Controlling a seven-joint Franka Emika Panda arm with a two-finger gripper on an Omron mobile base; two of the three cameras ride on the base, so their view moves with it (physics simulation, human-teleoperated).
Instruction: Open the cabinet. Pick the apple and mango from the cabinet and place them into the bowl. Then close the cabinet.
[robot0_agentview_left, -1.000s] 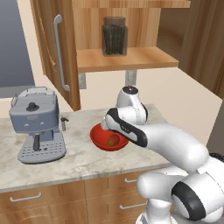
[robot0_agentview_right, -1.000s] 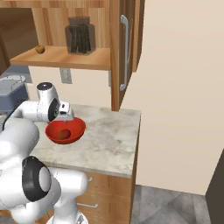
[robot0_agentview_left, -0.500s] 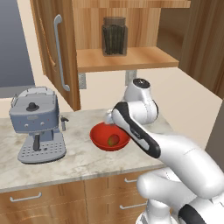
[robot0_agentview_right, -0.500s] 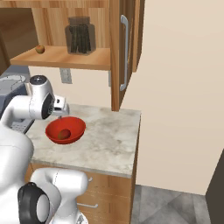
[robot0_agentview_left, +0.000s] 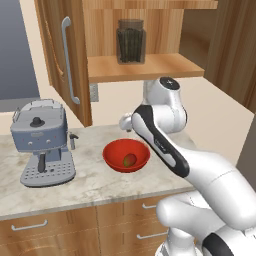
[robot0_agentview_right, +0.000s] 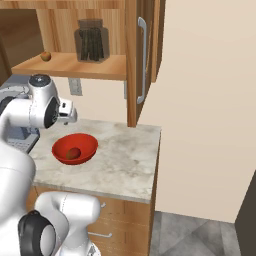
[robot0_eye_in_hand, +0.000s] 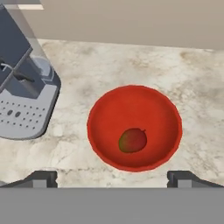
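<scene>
Hovering my pincer wide open and empty; mango sits in the bowl right below. Apple waits up on the cabinet shelf, so I'd rise clear before reaching.

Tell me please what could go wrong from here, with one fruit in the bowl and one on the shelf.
1. The apple sits near the left end of the cabinet shelf; a clumsy reach might roll it off.
2. The dark jar stands on the same shelf, so the arm could bump it.
3. The mango already lies in the bowl; an apple dropped from high could knock it out.
</scene>
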